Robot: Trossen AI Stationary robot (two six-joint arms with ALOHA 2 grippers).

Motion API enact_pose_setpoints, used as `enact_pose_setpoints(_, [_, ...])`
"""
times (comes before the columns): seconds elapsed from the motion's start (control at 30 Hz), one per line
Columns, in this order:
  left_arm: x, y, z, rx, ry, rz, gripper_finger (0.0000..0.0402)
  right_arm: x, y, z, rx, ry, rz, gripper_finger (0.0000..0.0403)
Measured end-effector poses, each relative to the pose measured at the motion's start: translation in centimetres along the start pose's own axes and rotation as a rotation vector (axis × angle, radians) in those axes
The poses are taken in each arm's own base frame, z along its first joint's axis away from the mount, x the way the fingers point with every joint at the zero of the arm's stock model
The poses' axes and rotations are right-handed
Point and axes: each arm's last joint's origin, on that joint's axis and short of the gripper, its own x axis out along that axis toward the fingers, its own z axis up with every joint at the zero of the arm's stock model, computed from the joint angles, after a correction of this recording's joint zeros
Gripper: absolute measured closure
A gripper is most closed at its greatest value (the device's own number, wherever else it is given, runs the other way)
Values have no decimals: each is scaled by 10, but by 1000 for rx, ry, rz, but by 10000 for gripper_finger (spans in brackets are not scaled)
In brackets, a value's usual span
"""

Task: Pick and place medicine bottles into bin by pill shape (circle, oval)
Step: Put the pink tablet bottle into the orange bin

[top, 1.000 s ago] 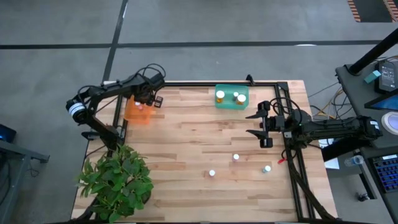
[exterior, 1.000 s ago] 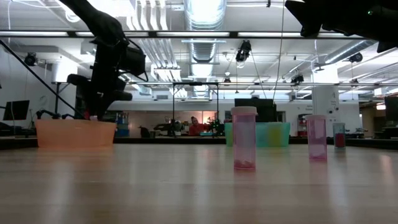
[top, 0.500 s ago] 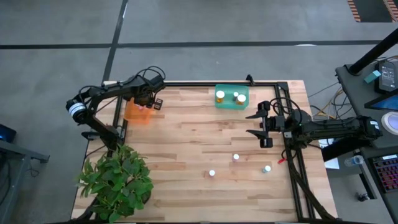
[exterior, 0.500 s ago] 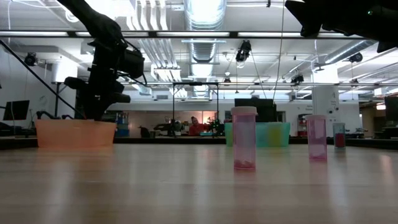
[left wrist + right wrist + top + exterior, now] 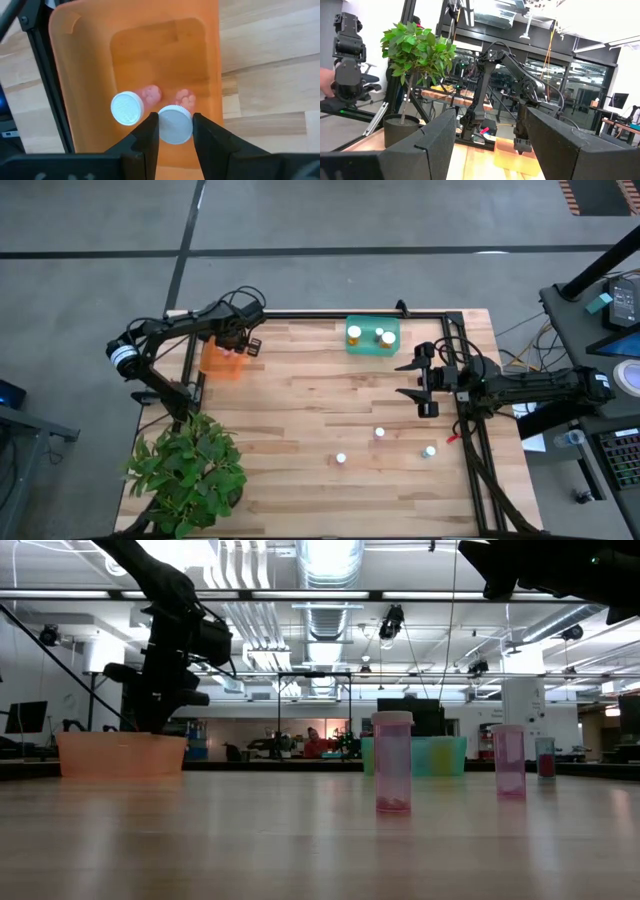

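Left claw [image 5: 175,131] hanging over the orange bin [image 5: 220,360] at the desk's [image 5: 330,410] ten o'clock, pinching a white-capped medicine bottle [image 5: 175,125]; second capped bottle [image 5: 126,107] lying inside beside it. Right claw [image 5: 412,382] waiting at three o'clock, spread wide. Three bottles [image 5: 379,433] standing toward five o'clock.

Open wood mid-table [image 5: 300,410], three bottles [image 5: 378,433] standing near front-right, plant [image 5: 188,470] crowding front-left corner

Two black jointed arms, matte housings. Left arm [image 5: 165,330]: white band at elbow, loose black cables looping above wrist. Right arm [image 5: 530,387]: cables alongside. Blocky black fingers [image 5: 422,145].
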Motion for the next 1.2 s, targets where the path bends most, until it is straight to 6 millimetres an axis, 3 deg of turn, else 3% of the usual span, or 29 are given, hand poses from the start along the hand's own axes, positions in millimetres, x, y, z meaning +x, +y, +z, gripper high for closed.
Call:
enact_pose_setpoints(0.83, [2,1,5,-24,-51,7,307,0,0,0,0,0,0,177])
enact_pose_setpoints(1.2, [2,1,5,-21,-51,7,244,0,0,0,0,0,0,177])
